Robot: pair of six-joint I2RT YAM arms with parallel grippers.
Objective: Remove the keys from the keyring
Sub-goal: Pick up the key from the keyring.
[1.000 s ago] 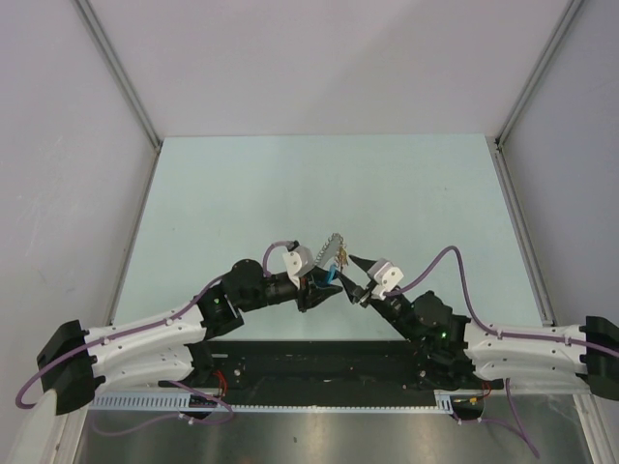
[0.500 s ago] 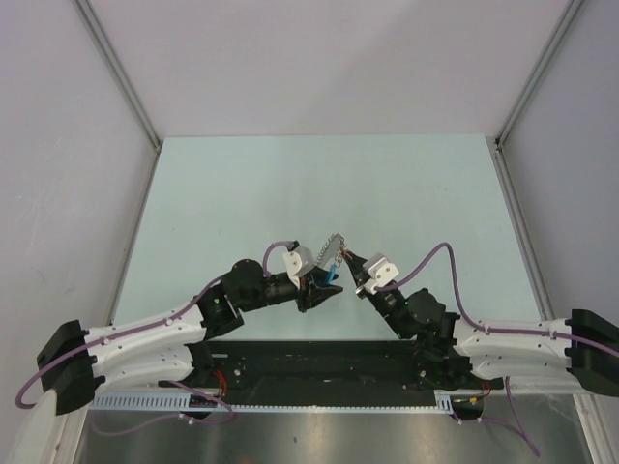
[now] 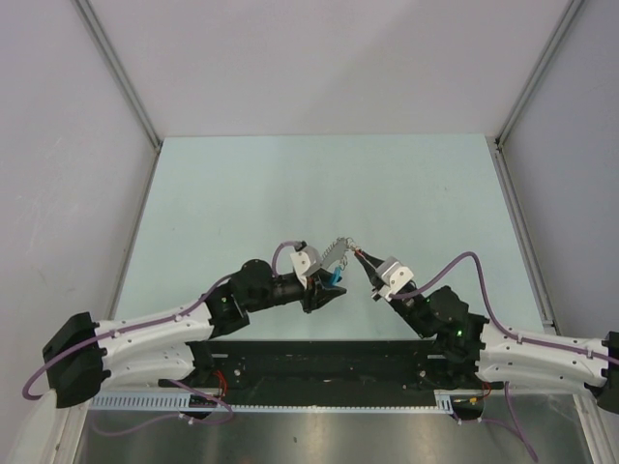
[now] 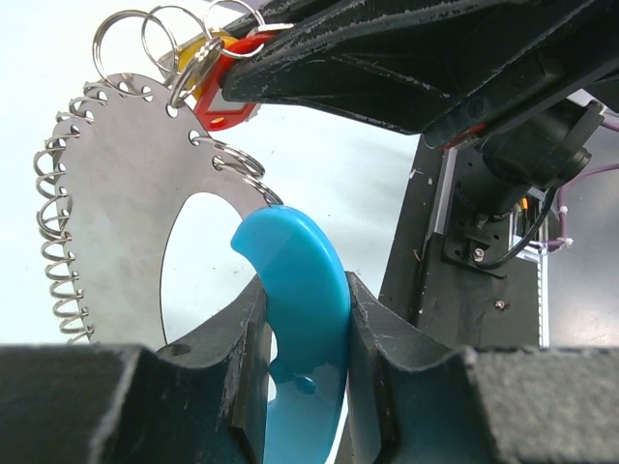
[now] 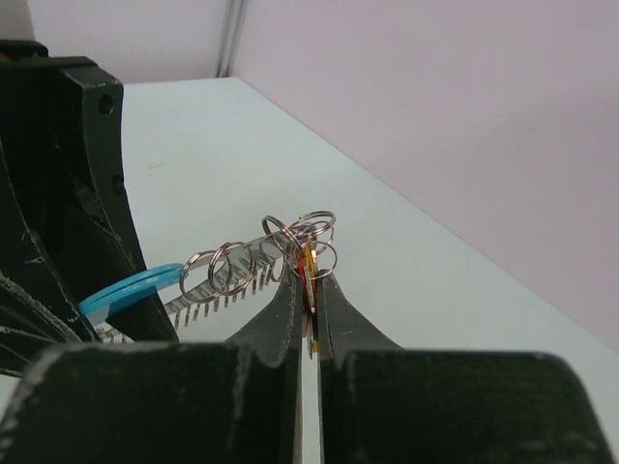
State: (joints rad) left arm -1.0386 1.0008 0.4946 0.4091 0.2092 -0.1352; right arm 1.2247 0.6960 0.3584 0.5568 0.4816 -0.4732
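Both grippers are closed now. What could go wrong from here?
1. The right gripper pinches the key only at its very fingertips, so a pull may slip it free.
2. The left gripper clamps the keyring only on its smooth blue arc; the ring could twist or slide out.
3. Several split rings crowd beside the key and may snag.

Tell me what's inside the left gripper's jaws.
The keyring is held there by its blue arc, pinched in the left gripper. The arc's lower end is covered by the gripper's body, so how deep it sits cannot be seen.
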